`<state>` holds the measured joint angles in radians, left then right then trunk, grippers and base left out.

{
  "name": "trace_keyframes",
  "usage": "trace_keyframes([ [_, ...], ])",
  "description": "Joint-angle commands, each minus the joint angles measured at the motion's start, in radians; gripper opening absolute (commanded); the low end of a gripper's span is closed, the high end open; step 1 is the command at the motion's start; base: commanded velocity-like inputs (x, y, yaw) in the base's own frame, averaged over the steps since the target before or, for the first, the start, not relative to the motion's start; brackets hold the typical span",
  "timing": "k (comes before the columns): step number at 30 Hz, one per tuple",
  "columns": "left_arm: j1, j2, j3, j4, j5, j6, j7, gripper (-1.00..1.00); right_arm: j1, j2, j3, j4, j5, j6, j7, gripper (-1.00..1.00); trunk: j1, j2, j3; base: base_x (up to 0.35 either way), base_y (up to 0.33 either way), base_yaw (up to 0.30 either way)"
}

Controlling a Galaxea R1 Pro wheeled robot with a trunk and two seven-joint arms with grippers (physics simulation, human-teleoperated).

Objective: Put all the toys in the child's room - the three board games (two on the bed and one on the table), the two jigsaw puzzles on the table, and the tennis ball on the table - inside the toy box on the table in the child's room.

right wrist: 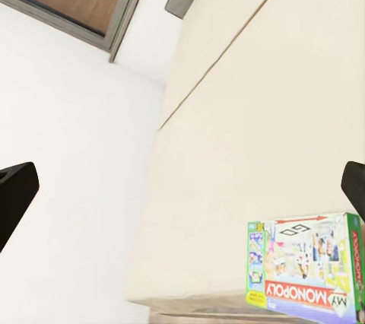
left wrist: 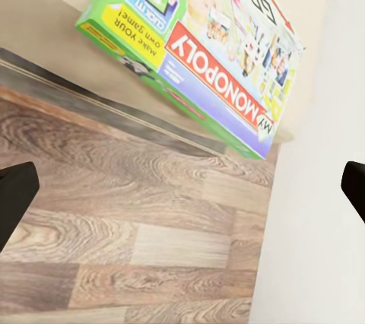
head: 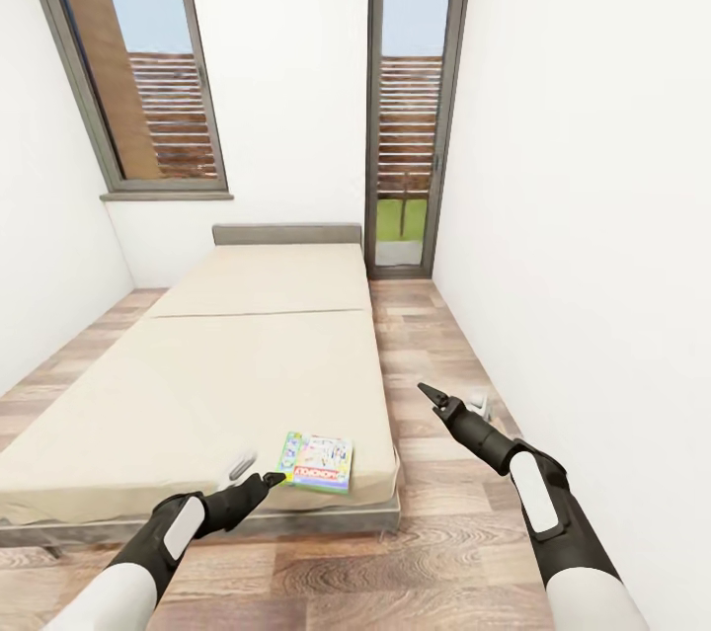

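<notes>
Currently: one board game [head: 317,462] on bed [head: 227,364] | left fingers [left wrist: 15,202] apart | right fingers [right wrist: 15,198] apart

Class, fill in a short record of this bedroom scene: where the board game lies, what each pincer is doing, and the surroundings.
Board game: My Monopoly box, flat on the bed, at its near corner
Left pincer: open, empty, at the bed's near edge just short of the box
Right pincer: open, empty, over the wood floor beside the bed
Surroundings: white walls, window, glass door
</notes>
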<state>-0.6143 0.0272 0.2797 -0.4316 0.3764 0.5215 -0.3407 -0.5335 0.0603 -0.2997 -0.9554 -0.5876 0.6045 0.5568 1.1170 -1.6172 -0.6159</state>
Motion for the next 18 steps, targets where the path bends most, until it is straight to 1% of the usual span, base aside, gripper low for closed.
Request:
trace_keyframes([
  [1, -0.001, -0.001, 0.006, -0.001, 0.004, 0.009, -0.003, 1.00, -0.001, 0.001, -0.004, 0.000, -0.004, 0.008, 0.002, 1.00, 0.004, -0.008, -0.004, 0.000, 0.000, 0.000],
  [5, -0.001, -0.002, 0.005, -0.003, 0.003, 0.011, -0.008, 1.00, -0.001, 0.001, -0.005, 0.000, -0.004, 0.008, 0.002, 1.00, 0.019, -0.036, -0.017, 0.000, 0.000, 0.000],
  [10, -0.001, -0.010, 0.002, -0.005, 0.001, 0.011, -0.010, 1.00, -0.001, 0.001, -0.005, 0.000, -0.004, 0.007, 0.002, 1.00, 0.038, -0.071, -0.032, 0.000, 0.000, 0.000],
  [18, -0.001, -0.012, 0.002, -0.008, 0.004, 0.015, -0.012, 1.00, -0.001, 0.001, -0.006, 0.000, -0.004, 0.007, 0.002, 1.00, 0.069, -0.127, -0.057, 0.000, 0.000, 0.000],
])
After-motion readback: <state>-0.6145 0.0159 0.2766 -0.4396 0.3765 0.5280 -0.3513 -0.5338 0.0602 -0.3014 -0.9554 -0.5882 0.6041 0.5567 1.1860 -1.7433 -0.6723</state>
